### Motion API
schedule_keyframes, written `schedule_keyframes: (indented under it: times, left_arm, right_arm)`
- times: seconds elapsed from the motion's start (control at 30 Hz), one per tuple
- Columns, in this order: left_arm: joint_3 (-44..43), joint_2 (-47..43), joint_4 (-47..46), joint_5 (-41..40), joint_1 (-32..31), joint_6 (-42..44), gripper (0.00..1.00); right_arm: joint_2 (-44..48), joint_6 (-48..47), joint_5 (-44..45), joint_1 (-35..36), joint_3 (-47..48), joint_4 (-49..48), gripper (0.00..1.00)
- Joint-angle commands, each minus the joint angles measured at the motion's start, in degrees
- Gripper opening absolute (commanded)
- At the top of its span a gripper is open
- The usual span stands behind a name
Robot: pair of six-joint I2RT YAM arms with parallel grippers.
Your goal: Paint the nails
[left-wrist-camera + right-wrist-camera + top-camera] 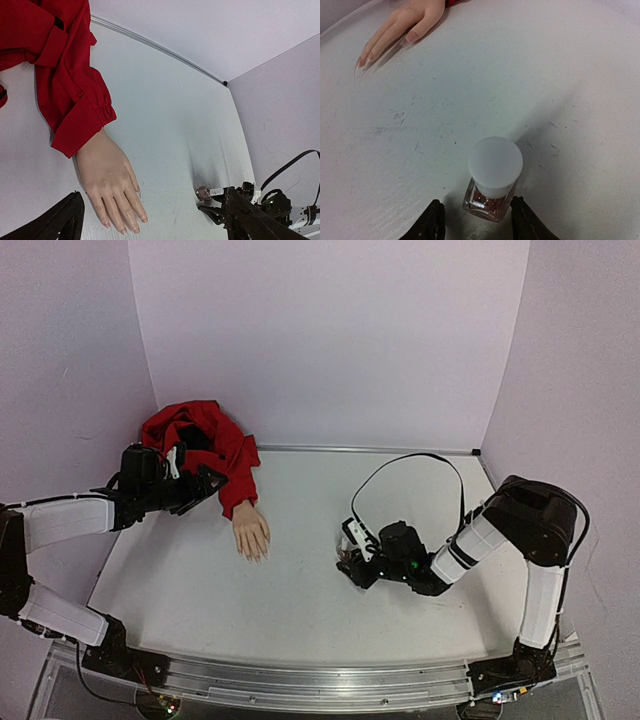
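The flesh-coloured mannequin hand (250, 535) lies palm down on the white table, its wrist in a red sleeve (215, 445). Its pale nails (144, 219) show at the fingertips, and again in the right wrist view as nails (411, 36) at top left. My left gripper (205, 485) hovers over the sleeve beside the hand, open and empty, as the left wrist view of this gripper (160, 227) shows. My right gripper (352, 565) is low on the table right of the hand. Its fingers straddle a small pinkish polish bottle (487, 202) with a white cap (495, 162); a gap shows on the left side.
The red cloth bunches into a heap (185, 425) at the back left corner. Pale walls close the table (300, 610) on three sides. A black cable (410, 460) loops above the right arm. The polish bottle (203, 192) also shows in the left wrist view.
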State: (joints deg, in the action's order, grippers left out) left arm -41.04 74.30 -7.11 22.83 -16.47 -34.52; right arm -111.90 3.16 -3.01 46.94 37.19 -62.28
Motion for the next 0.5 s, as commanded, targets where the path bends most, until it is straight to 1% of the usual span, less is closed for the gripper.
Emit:
schedule_keyframes:
  times: [0.0, 0.13, 0.27, 0.47]
  left_arm:
    - [-2.0, -1.2, -2.7, 0.2, -0.3, 0.7, 0.99]
    - [-2.0, -1.1, -2.6, 0.4, -0.3, 0.6, 0.99]
    - [-2.0, -1.0, -2.6, 0.6, -0.3, 0.5, 1.0]
    - [-2.4, -0.3, -2.6, 1.6, -0.9, 0.3, 0.99]
  right_arm:
    - [-3.3, -0.9, 4.4, 0.3, 2.0, -3.7, 0.45]
    - [-4.1, -1.2, 5.5, 0.3, 2.1, -5.6, 0.4]
    - [-3.9, -1.5, 5.4, 0.3, 2.3, -5.7, 0.28]
    - [-1.4, -2.5, 4.6, 0.3, 1.6, -6.2, 0.13]
